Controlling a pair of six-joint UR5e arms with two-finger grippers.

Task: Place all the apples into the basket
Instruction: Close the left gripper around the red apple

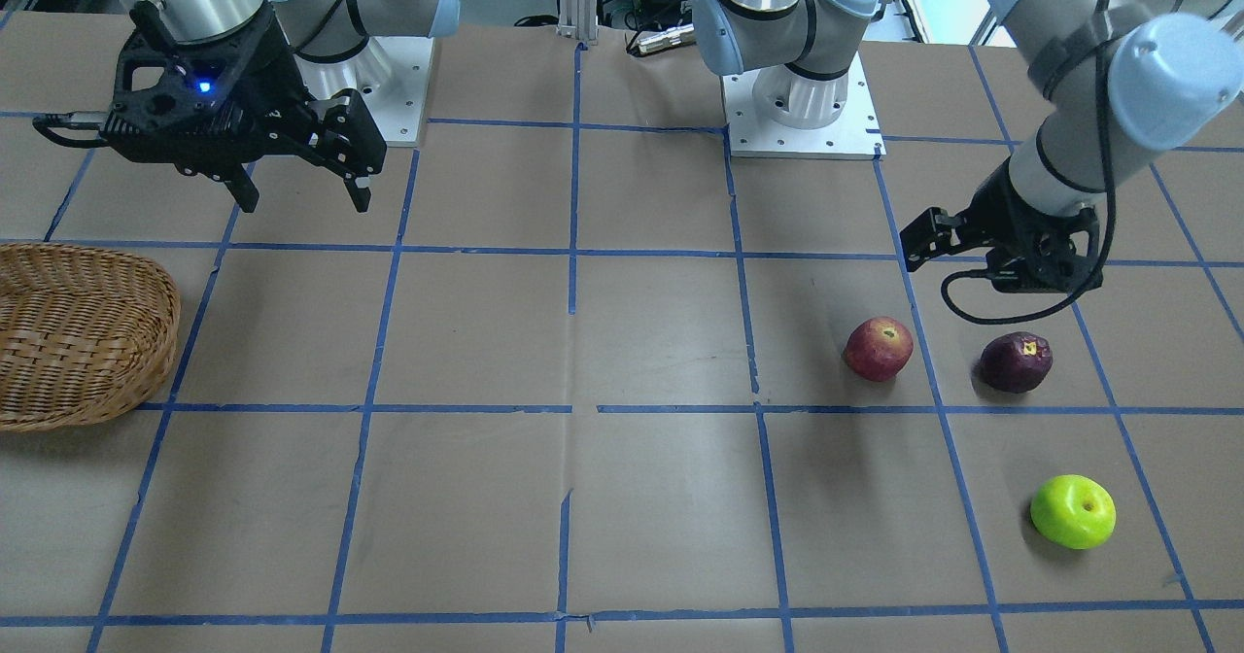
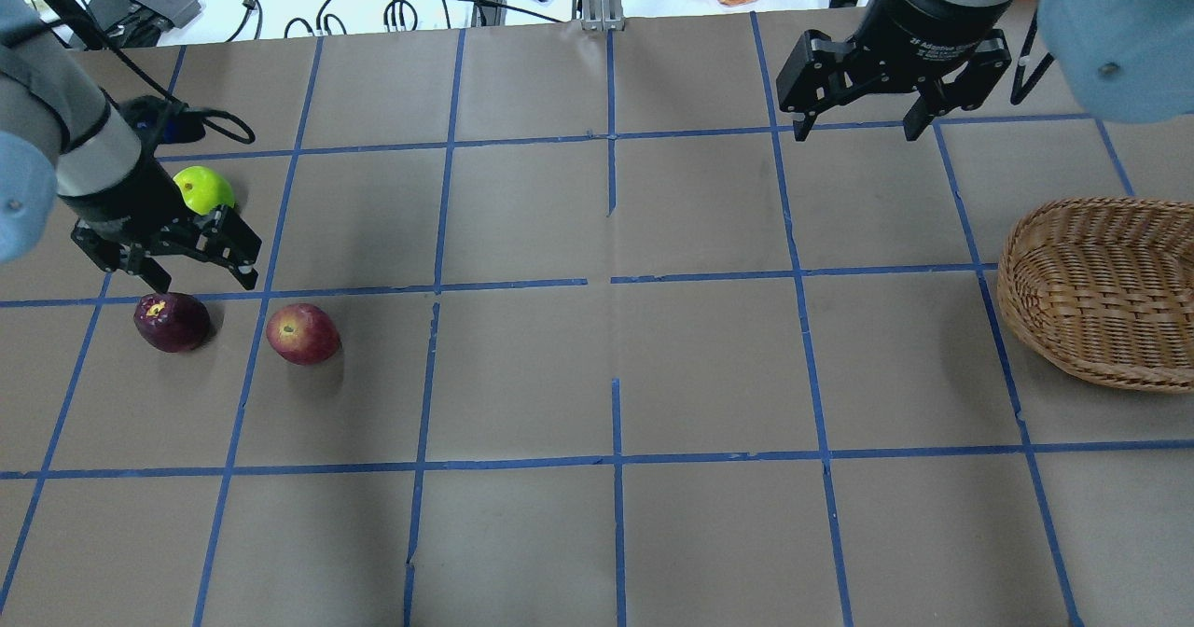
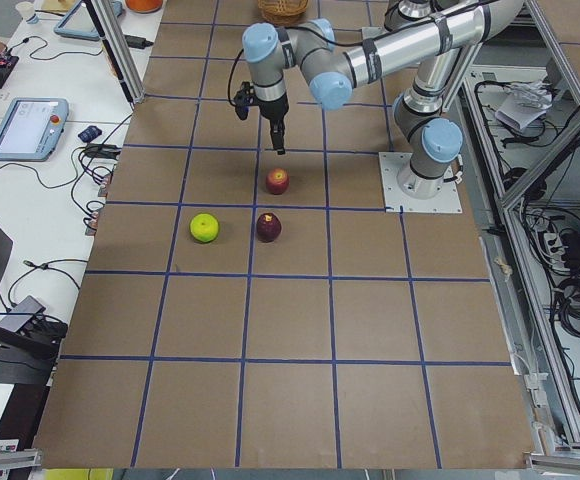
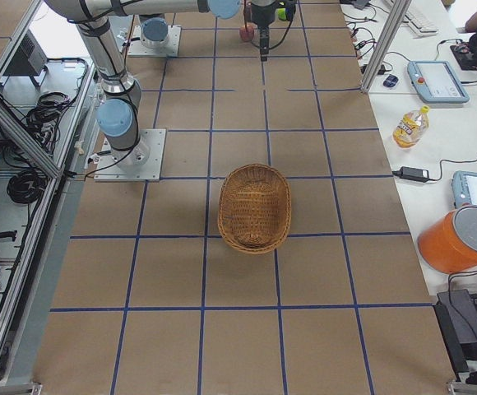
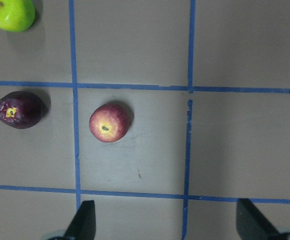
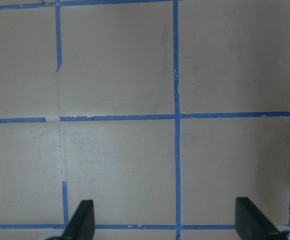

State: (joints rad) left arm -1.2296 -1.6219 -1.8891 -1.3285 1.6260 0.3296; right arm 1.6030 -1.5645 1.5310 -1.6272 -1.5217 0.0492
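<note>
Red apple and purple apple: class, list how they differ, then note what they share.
The red apple is a light, warm red; the purple apple is dark maroon. The purple apple lies nearer the green apple; the red apple lies nearer the basket. Both rest on the table, ungripped.

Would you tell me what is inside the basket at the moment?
Only bare weave: the basket shows its whole inside in the exterior right view, nothing covered. The red apple, purple apple and green apple lie on the table, far from it.
</note>
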